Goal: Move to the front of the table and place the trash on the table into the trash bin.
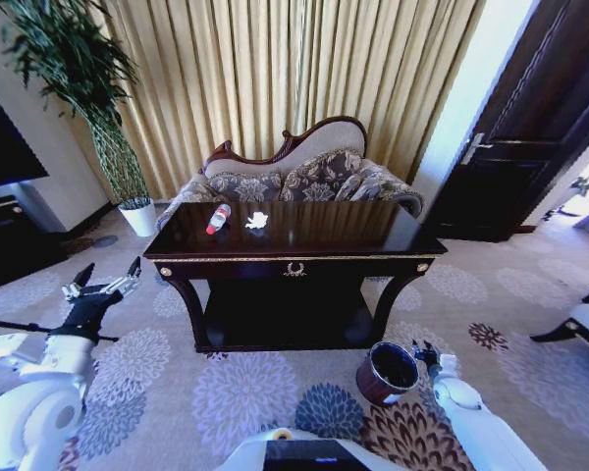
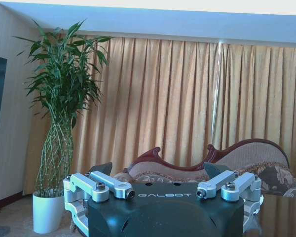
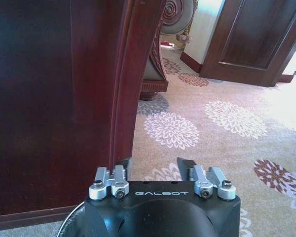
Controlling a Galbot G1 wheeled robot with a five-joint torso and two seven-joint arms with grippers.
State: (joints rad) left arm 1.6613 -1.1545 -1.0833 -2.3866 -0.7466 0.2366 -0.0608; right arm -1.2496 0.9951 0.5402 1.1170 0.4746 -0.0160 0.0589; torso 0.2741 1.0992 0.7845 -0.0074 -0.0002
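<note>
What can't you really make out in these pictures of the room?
- Bottle: head view, too small to read its label.
- White scrap: head view, too small to tell paper from wrapper.
- Bin: head view, its inside is dark, so its contents are unclear.
- Right claw: right wrist view, its fingertips are partly hidden behind its own body.
- Sofa: head view, the table hides its seat front.

Above desk (image 1: 373,231): open for you | sofa (image 1: 314,177) close behind its far edge | trash bin (image 1: 388,373) stands just beside right desk leg (image 1: 393,299) | carpet at left free.
</note>
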